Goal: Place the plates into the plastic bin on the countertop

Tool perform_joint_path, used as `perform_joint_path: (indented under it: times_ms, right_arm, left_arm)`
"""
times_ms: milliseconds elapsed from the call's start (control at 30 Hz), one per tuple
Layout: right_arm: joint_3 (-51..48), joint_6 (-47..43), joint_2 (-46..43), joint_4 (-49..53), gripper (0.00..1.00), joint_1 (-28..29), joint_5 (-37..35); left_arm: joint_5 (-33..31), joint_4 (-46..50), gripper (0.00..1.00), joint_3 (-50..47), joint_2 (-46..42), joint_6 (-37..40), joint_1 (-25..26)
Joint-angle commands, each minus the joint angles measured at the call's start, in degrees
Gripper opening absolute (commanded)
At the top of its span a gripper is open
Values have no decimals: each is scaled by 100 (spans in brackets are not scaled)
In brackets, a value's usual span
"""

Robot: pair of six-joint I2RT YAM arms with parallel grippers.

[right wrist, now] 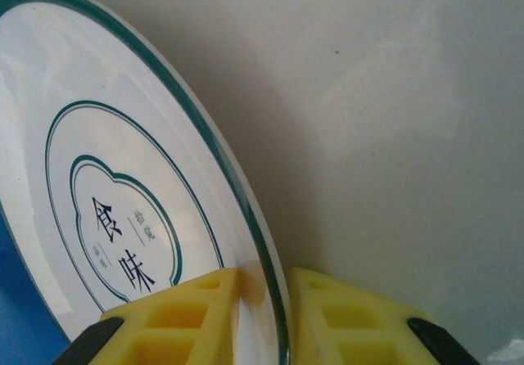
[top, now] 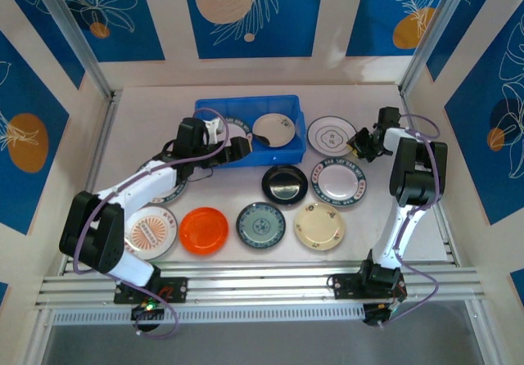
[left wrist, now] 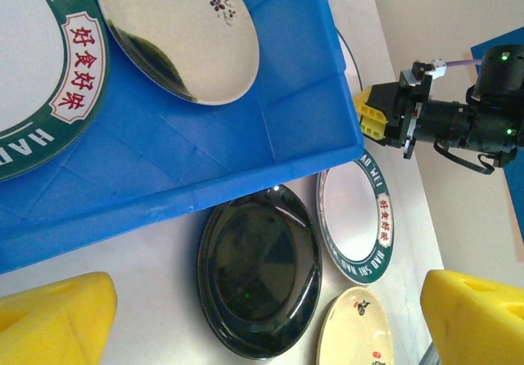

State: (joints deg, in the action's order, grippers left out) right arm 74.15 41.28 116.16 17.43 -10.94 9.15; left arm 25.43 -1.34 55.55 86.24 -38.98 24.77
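Arm bases [top: 372,279] sit bolted at the near rail of the table [top: 147,115]. At the back, the blue plastic bin [top: 246,105] holds two plates [top: 273,129]; seven more lie on the table before it. The left end effector [top: 242,148] hangs wide open over the bin's near wall. The right end effector [top: 364,146] pinches the rim of a white ringed plate [top: 332,136] just right of the bin.

The off-white bench [top: 147,111] carries a blue plastic bin [top: 246,101], with a black plate [top: 285,185], teal plate [top: 261,224], orange plate [top: 204,230] and cream plate [top: 319,224] nearer.
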Motion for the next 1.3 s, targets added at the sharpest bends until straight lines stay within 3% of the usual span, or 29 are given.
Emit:
perform_joint_path:
  times_ms: [0, 300, 533, 733, 867, 933, 1067, 1267]
  right_arm:
    - [85, 56, 190, -7, 20, 83, 215]
    - [-268, 172, -378, -166, 1, 66, -258]
    - [-467, 416, -1482, -60, 0, 43, -1097]
    - [-174, -9, -2820, 782, 0, 669, -2714]
    - [-80, -483, -3598, 861, 0, 1245, -3198]
    - [90, -647, -3718, 957, 0, 1432, -2834]
    - [328, -717, -3628, 954, 0, 1539, -1082]
    - [635, -857, -3186, 1025, 0, 2029, 299]
  left_arm:
    - [-25, -164, 95, 59, 113, -20, 19]
    - [-89, -147, 95, 120, 86, -40, 19]
    - [-293, -75, 95, 361, -13, -24, 19]
    - [-497, 178, 94, 639, 11, 108, -8]
    - [-529, 266, 94, 861, 86, 194, -68]
    - [-422, 262, 93, 997, 218, 177, -134]
    - [101, -375, 90, 1060, 453, -133, -257]
    - [652, -1357, 83, 1073, 683, -809, -398]
